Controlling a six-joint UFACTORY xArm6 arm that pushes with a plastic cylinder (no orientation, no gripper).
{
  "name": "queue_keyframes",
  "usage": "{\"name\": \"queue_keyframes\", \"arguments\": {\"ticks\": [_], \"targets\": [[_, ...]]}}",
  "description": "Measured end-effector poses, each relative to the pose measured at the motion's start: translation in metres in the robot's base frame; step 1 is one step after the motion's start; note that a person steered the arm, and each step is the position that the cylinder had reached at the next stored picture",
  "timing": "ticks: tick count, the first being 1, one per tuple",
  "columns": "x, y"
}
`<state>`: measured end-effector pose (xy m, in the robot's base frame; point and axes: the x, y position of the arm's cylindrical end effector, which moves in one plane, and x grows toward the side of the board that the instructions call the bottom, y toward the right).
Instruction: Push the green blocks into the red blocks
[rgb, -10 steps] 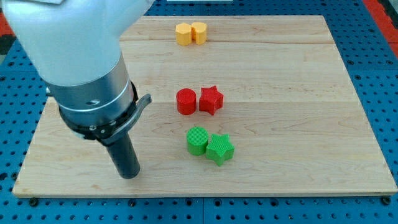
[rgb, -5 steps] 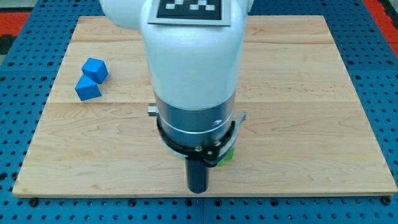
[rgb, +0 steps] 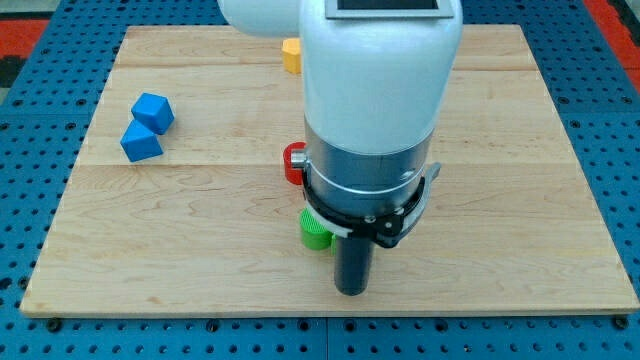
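My tip (rgb: 350, 290) rests on the board near the view's bottom, just below and right of the green round block (rgb: 314, 231), of which nearly all shows. The green star block is hidden behind my arm. The red round block (rgb: 293, 163) shows as a sliver at the arm's left edge, above the green one. The red star block is hidden behind the arm.
Two blue blocks (rgb: 152, 110) (rgb: 141, 142) lie together at the view's upper left. A yellow block (rgb: 291, 54) peeks out beside the arm at the view's top. The wooden board (rgb: 520, 200) sits on a blue perforated table.
My arm has moved from the view's left to the right across the bottom of the board. It now covers the green star and red star and part of the yellow blocks.
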<state>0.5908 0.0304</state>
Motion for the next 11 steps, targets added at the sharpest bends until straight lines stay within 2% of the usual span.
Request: {"name": "queue_keyframes", "arguments": {"ticks": [1,2,4,5,6,8,10,11], "targets": [[-0.021,0.009],[-0.037,-0.033],[-0.077,-0.052],[-0.056,-0.054],[-0.037,0.026],[-0.036,0.112],[-0.064,0.111],[-0.063,0.106]]}}
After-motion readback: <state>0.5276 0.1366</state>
